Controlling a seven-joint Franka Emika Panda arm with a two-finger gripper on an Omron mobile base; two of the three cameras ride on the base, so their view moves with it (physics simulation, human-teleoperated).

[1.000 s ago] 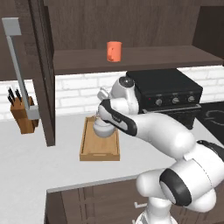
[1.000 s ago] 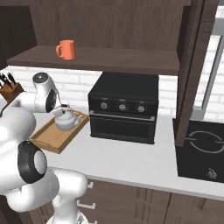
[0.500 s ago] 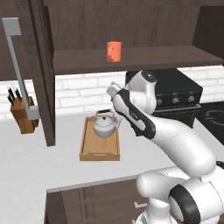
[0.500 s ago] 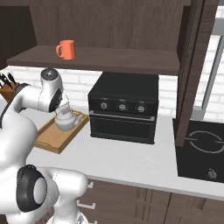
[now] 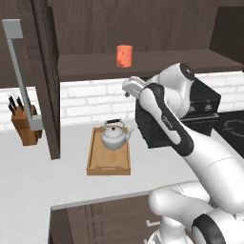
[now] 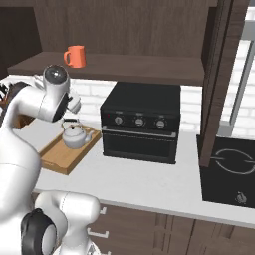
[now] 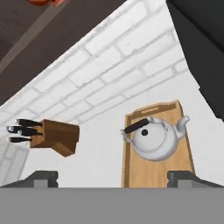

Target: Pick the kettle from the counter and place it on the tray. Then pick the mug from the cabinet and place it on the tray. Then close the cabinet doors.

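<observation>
Left base view: kettle (image 5: 113,137) sits on the tray (image 5: 108,164); the mug (image 5: 124,55), light, rigid and likely slick, stands near the cabinet (image 5: 143,62) shelf's front edge. Right base view: take the mug (image 6: 74,56) across its body; open shelf room around it. Hand view: hand (image 7: 113,178) open, empty, above the kettle (image 7: 154,138).

Materials and finishes seen on the counter (image 5: 38,171)

The kettle (image 5: 113,137) looks like smooth, slightly glossy grey metal; the tray (image 5: 108,164) and knife block (image 5: 27,128) are matt light wood. The counter appears smooth and matt, the mug (image 5: 124,55) plain orange-red, the cabinet (image 6: 124,30) dark wood.
</observation>
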